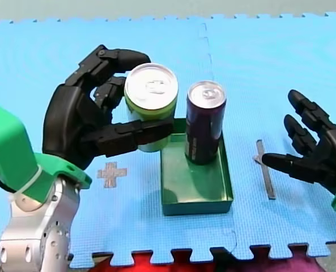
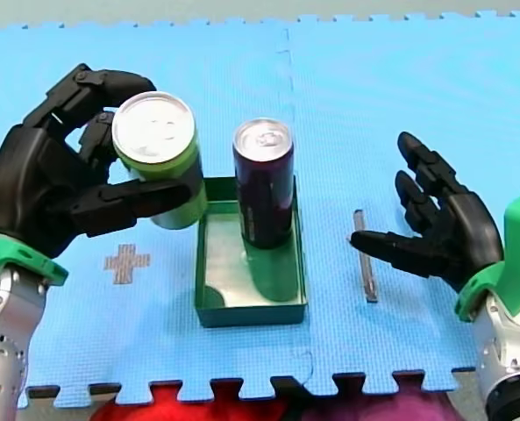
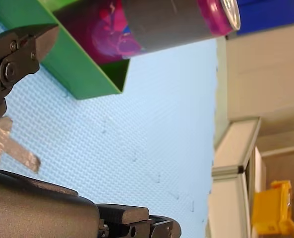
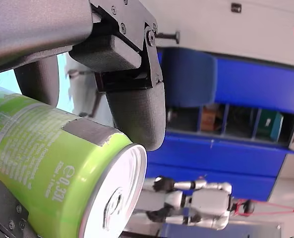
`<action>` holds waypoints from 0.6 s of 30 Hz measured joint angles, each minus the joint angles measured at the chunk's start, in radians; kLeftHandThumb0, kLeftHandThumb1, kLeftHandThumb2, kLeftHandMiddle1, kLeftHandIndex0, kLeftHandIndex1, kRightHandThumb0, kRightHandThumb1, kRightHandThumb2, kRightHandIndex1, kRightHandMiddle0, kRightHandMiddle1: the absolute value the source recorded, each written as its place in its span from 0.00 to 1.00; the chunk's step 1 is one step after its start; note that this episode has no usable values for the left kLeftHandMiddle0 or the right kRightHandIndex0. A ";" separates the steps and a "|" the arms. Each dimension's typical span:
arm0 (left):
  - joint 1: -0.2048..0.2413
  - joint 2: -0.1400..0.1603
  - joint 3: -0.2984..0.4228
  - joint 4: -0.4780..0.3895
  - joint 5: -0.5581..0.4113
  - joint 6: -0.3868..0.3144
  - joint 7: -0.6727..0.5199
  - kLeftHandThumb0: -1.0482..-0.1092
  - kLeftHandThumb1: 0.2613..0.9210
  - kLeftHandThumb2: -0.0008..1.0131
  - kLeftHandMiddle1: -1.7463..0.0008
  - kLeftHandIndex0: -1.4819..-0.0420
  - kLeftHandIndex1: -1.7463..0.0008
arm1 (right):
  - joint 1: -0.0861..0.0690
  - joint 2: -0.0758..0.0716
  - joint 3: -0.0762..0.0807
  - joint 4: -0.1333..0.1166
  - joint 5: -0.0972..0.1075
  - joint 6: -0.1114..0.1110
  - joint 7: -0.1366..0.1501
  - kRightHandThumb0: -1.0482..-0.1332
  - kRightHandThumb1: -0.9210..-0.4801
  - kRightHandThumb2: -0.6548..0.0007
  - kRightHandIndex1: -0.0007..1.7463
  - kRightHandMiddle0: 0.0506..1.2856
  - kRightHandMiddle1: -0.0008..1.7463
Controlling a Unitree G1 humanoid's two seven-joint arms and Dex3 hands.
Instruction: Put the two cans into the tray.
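Blue foam matting [image 1: 269, 68] covers the whole work surface. At the left of the frame the left hand [image 1: 94, 122] is raised, its fingers wrapped round the green can [image 1: 151, 107]: thumb across the near side, the other fingers curled over the far side just under the rim. The can is upright and held off the mat, at the upper left corner of the green tray [image 1: 197, 207] in the centre of the frame. The second wrist view shows the same firm hold. The purple can [image 1: 204, 124] already stands upright in the tray's far half, so one can is done and the second is mid-carry. As I judge it, the next move is to bring the green can over the bare near half, lower it level and release without nudging the purple one. The right hand [image 1: 315, 153] holds nothing at the right edge, just beside a grey strip [image 1: 265, 175]. A tape cross [image 1: 111, 173] lies left of the tray.
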 measured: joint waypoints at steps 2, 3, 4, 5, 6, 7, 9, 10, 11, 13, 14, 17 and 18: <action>-0.001 -0.001 -0.003 0.006 0.007 -0.002 0.003 0.39 1.00 0.05 0.00 0.57 0.04 | -0.001 0.000 -0.002 0.003 0.001 -0.002 0.003 0.33 0.56 1.00 0.01 0.09 0.00; -0.002 -0.001 -0.005 0.009 0.014 -0.004 0.005 0.38 1.00 0.05 0.00 0.58 0.02 | -0.002 0.000 -0.003 0.004 0.002 -0.003 0.004 0.32 0.56 1.00 0.01 0.09 0.00; -0.003 -0.002 -0.006 0.010 0.017 -0.006 0.005 0.38 1.00 0.05 0.00 0.59 0.01 | -0.002 0.000 -0.003 0.004 0.002 -0.003 0.004 0.32 0.56 1.00 0.01 0.09 0.00; -0.004 -0.002 -0.008 0.013 0.020 -0.009 0.005 0.38 1.00 0.05 0.00 0.59 0.00 | -0.003 0.000 -0.004 0.004 0.003 -0.003 0.006 0.32 0.56 1.00 0.01 0.09 0.00; -0.006 -0.003 -0.010 0.017 0.022 -0.012 0.005 0.38 1.00 0.05 0.00 0.59 0.00 | -0.003 0.000 -0.005 0.005 0.004 -0.003 0.007 0.32 0.56 1.00 0.01 0.09 0.00; -0.007 -0.004 -0.012 0.020 0.025 -0.015 0.005 0.37 1.00 0.05 0.00 0.60 0.00 | -0.003 0.000 -0.006 0.005 0.004 -0.003 0.008 0.32 0.56 1.00 0.01 0.09 0.00; -0.010 -0.008 -0.019 0.025 0.033 -0.017 0.006 0.37 1.00 0.05 0.00 0.60 0.00 | -0.003 0.000 -0.006 0.004 0.005 -0.004 0.009 0.31 0.56 1.00 0.01 0.09 0.00; -0.012 -0.010 -0.023 0.027 0.036 -0.018 0.007 0.36 1.00 0.05 0.00 0.60 0.00 | -0.003 0.000 -0.006 0.004 0.005 -0.004 0.009 0.31 0.56 1.00 0.01 0.09 0.00; -0.014 -0.012 -0.025 0.029 0.038 -0.020 0.008 0.35 1.00 0.05 0.00 0.60 0.00 | -0.003 0.001 -0.006 0.004 0.005 -0.004 0.009 0.31 0.56 1.00 0.01 0.09 0.00; -0.017 -0.016 -0.031 0.036 0.044 -0.025 0.011 0.34 1.00 0.05 0.00 0.60 0.00 | -0.003 0.001 -0.006 0.002 0.005 -0.004 0.009 0.31 0.56 1.00 0.01 0.09 0.00; -0.018 -0.019 -0.033 0.039 0.046 -0.027 0.013 0.34 1.00 0.05 0.00 0.60 0.00 | -0.003 0.001 -0.006 0.002 0.004 -0.004 0.009 0.31 0.55 1.00 0.01 0.09 0.00; -0.019 -0.025 -0.042 0.045 0.059 -0.030 0.020 0.32 1.00 0.05 0.00 0.60 0.00 | -0.003 0.001 -0.005 -0.001 0.004 -0.004 0.007 0.31 0.55 1.00 0.00 0.09 0.00; -0.019 -0.027 -0.044 0.045 0.060 -0.030 0.021 0.32 1.00 0.05 0.00 0.60 0.00 | -0.003 0.001 -0.005 -0.002 0.004 -0.004 0.007 0.31 0.55 1.00 0.00 0.09 0.00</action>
